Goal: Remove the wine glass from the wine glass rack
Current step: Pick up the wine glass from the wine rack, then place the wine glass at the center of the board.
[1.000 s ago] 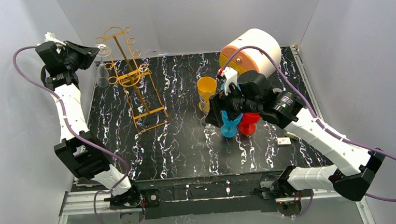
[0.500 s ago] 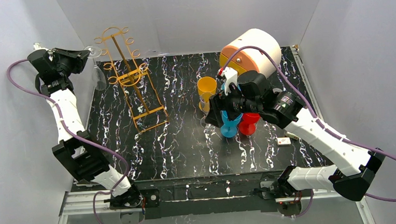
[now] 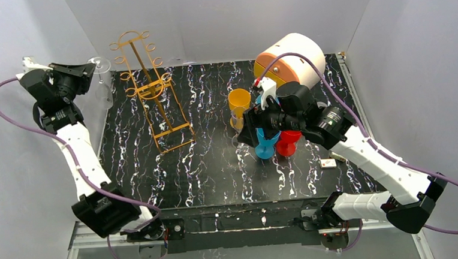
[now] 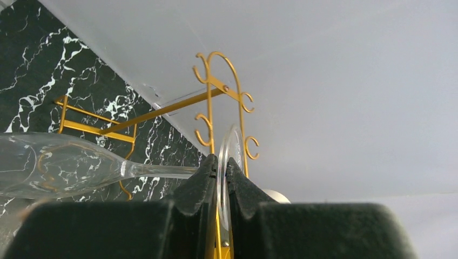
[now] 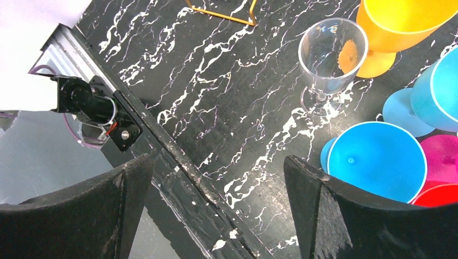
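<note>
Left of the wine glass rack (image 3: 150, 86), up beside the grey wall (image 3: 7, 179), the wine glass (image 3: 99, 66) is hard to make out from above: only its round foot shows plainly, and the bowl is a faint shimmer against the wall. From my left wrist the bowl is cut off at the picture's edge, and part of the rack's top is hidden behind my own fingers. My left pincer (image 4: 222, 164) is clamped on the thin foot of the glass, with the stem running out sideways. The glass is apart from the rack's hooks. Right of the rack, my right pincer (image 5: 217, 159) hangs with its fingers wide apart and holding nothing. It is above the marble table (image 5: 216, 65) near a second clear glass (image 5: 332, 54), an orange cup (image 5: 402, 27) and a blue cup (image 5: 372, 162).
</note>
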Robot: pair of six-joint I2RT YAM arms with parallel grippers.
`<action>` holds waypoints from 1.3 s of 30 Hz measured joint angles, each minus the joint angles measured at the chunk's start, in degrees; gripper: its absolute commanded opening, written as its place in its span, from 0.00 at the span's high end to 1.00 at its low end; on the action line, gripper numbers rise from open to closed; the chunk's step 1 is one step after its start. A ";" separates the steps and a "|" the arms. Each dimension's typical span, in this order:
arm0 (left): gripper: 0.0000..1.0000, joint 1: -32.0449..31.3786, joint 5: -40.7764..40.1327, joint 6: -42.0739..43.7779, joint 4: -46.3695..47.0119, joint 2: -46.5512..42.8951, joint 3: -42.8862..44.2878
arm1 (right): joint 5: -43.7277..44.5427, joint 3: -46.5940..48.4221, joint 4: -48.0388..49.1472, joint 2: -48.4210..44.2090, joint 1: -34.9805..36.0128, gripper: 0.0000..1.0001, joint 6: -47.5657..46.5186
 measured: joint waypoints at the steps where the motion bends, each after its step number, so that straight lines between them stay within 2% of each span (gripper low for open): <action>1: 1.00 0.11 -0.09 0.17 -0.17 -1.09 -0.20 | 0.00 0.00 0.00 -0.20 0.00 0.02 0.11; 10: 1.00 0.04 -2.69 10.23 -10.75 -13.90 -5.16 | -0.02 -0.48 0.09 -2.75 0.00 0.02 1.75; 12: 1.00 -0.13 -6.21 14.51 -15.50 -17.16 -7.50 | -0.04 -1.25 0.04 -3.69 0.00 0.02 2.21; 18: 1.00 -1.73 -11.43 20.61 -21.70 -27.82 -14.95 | -0.02 -3.21 0.26 -5.51 0.00 0.02 3.61; 25: 1.00 -6.54 -15.19 24.30 -26.21 -32.09 -24.41 | 0.04 -5.31 0.63 -6.69 0.00 0.01 5.07; 34: 1.00 -16.55 -8.72 27.43 -25.64 -36.15 -34.64 | -0.04 -5.97 3.32 -5.53 0.00 0.02 7.78; 39: 1.00 -19.80 -0.79 30.29 -24.04 -38.16 -37.27 | -0.22 -7.43 6.73 -5.01 0.00 0.02 10.58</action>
